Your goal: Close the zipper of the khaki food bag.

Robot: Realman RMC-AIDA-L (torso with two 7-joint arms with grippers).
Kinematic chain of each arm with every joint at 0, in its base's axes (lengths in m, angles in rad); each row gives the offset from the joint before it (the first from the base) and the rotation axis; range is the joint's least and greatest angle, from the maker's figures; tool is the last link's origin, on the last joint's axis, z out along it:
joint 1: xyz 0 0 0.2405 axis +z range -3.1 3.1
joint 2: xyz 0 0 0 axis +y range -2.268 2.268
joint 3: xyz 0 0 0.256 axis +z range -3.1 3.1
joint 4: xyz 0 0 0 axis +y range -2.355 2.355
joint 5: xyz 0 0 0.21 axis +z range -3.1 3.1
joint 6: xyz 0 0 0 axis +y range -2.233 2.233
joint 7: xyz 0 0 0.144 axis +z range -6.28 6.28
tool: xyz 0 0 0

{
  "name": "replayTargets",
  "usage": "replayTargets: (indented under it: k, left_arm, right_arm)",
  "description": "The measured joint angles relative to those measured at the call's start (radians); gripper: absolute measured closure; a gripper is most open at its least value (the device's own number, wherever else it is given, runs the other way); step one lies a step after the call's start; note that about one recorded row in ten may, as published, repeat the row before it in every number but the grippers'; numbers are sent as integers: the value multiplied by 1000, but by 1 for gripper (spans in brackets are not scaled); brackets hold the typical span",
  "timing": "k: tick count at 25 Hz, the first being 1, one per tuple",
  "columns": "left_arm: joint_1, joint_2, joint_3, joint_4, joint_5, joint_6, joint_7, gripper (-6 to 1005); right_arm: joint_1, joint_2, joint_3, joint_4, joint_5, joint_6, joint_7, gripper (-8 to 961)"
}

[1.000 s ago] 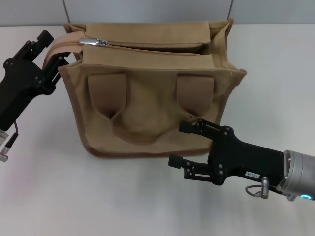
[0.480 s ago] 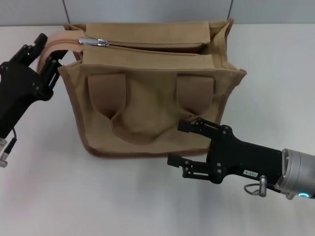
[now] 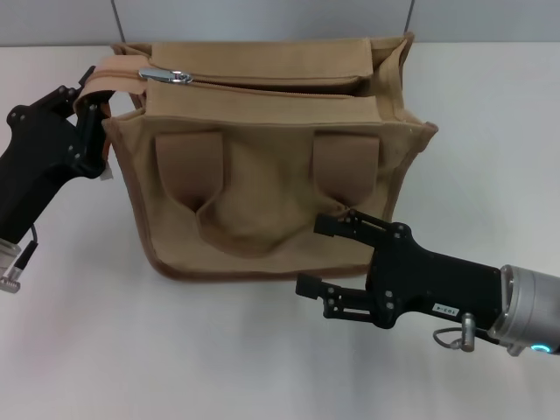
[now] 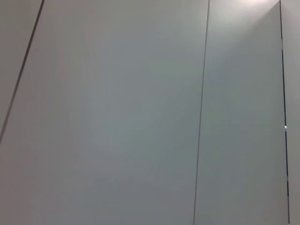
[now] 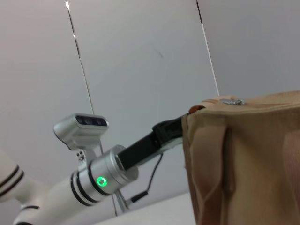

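Head view: left gripper seems clamped on khaki food bag end strap; right gripper spread, at bag's lower front.

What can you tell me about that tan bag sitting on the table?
The khaki food bag is a boxy canvas tote with darker brown piping, two broad strap patches and a looped front handle. It stands upright on the white table. The zipper along its top is open, its silver pull at the bag's left end. The left gripper is at that end; the right gripper hovers in front.
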Motion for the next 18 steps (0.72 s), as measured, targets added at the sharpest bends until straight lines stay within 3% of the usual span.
replayTargets:
  k: [4, 12, 18]
  left_arm:
    - [-23, 1, -7, -25, -2, 44, -33, 979]
    - [-94, 0, -9, -33, -1, 74, -85, 982]
    - [-165, -2, -6, -44, 4, 79, -101, 981]
  right_arm:
    - [-14, -5, -10, -9, -7, -129, -8, 122]
    - [-34, -6, 25, -23, -2, -225, 0, 122]
    - [6, -6, 144, -25, -1, -223, 140, 122]
